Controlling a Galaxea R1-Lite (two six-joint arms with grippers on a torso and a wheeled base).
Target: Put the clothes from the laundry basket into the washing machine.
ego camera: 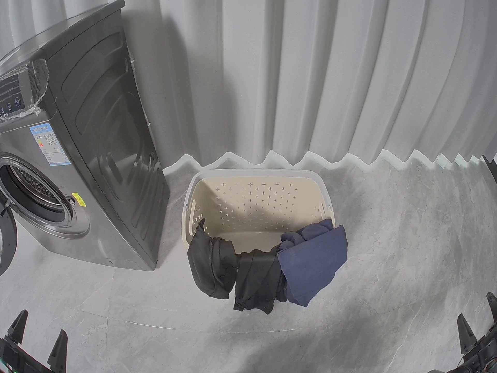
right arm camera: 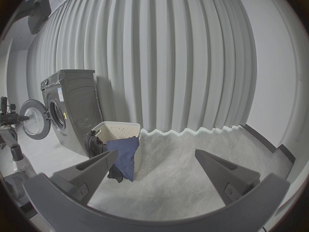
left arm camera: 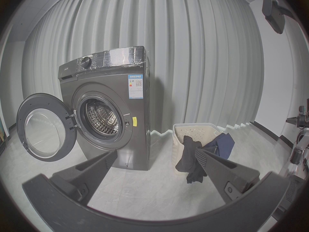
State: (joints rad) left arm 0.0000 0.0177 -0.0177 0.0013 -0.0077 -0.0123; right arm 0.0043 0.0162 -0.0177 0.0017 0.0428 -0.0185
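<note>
I see the grey washing machine (ego camera: 93, 146) just to the left of the laundry basket (ego camera: 253, 203), with its round door (left arm camera: 45, 128) swung wide open. The clothes hang over the basket's near rim: two black pieces (ego camera: 233, 270) and, touching them on the right, a navy one (ego camera: 313, 262). My left gripper (ego camera: 43, 323) and right gripper (ego camera: 475, 306) hang well short of the basket, one to each side. Both have their fingers spread and hold nothing.
</note>
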